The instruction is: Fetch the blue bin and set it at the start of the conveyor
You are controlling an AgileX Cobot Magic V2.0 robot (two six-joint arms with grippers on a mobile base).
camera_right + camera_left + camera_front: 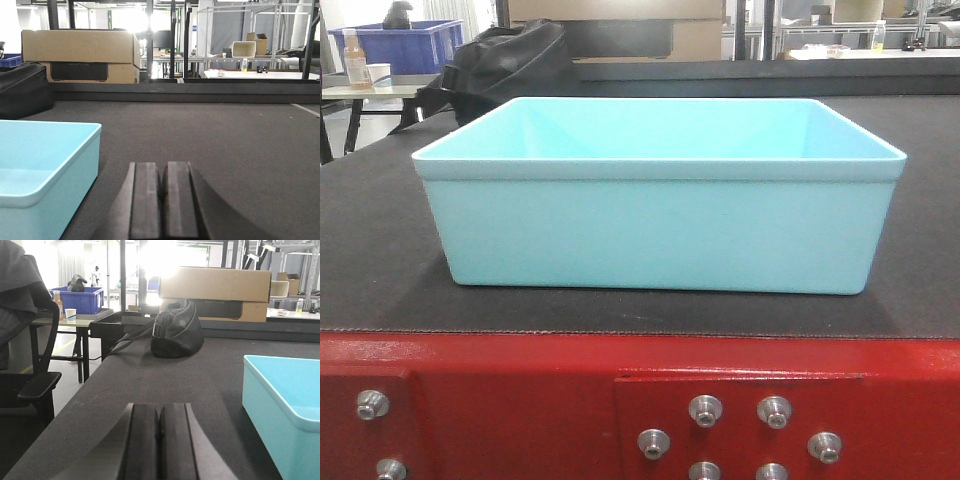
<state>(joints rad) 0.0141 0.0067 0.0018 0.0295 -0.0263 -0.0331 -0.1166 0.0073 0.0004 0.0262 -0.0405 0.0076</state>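
- The blue bin [660, 205] sits upright on the conveyor start [380, 270], near its red frame [520, 400].
- My left gripper [159, 440] and right gripper [164, 200] are pressed together, flanking it, holding nothing.

The blue bin [660, 215] sits upright on the conveyor start [380, 250], near its front frame. A bag [510, 55] lies behind it, to the left.
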